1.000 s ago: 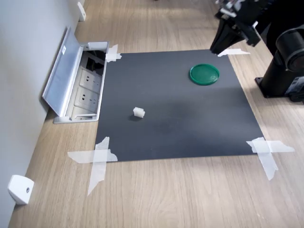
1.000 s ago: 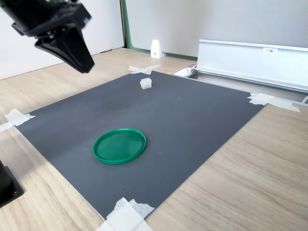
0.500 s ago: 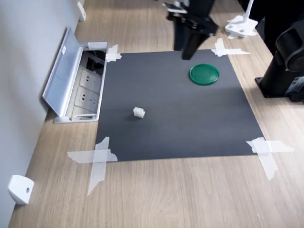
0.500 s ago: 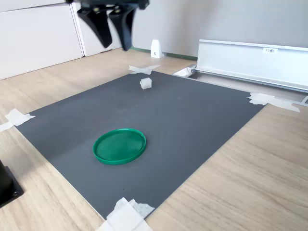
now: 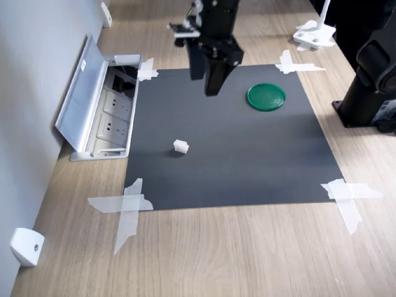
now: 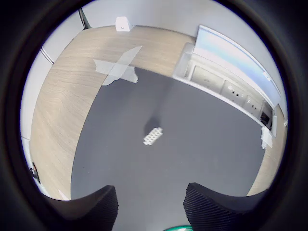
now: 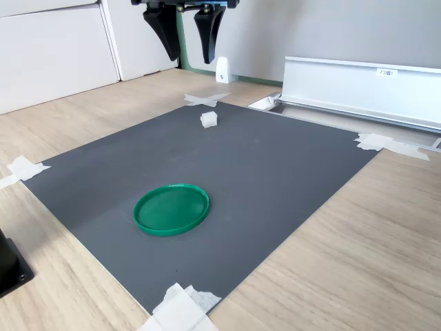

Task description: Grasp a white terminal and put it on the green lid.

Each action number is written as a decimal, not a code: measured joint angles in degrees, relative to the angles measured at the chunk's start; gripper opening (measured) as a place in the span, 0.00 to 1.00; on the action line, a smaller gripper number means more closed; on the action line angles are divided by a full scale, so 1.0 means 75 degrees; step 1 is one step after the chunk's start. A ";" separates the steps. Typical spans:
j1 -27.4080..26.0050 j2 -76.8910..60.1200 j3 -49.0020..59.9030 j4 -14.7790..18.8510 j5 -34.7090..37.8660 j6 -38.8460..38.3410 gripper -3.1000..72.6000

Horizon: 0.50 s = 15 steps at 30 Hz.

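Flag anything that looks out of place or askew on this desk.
Nothing is spilled or damaged. The desk's socket box stands with its lid open beside the black mat. The white terminal and green lid lie apart on the mat, untouched.

- White terminal [image 5: 180, 146]: plain white.
- Green lid [image 5: 266, 96]: dark green all over.
- Mat [image 5: 247, 154]: flat dark grey, unpatterned.
- Tape strips [image 5: 127, 207]: translucent white.
- Surface [image 5: 235, 253]: pale wood grain.
- Gripper [image 7: 187, 43]: black jaws.
- Socket box lid [image 5: 77, 93]: silvery grey.
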 joint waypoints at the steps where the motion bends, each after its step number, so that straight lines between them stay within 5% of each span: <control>1: 0.0087 0.0167 -0.0064 -0.0025 0.0019 0.0053 0.82; 15: 0.0365 0.1750 -0.0580 -0.0201 -0.0389 0.1014 0.82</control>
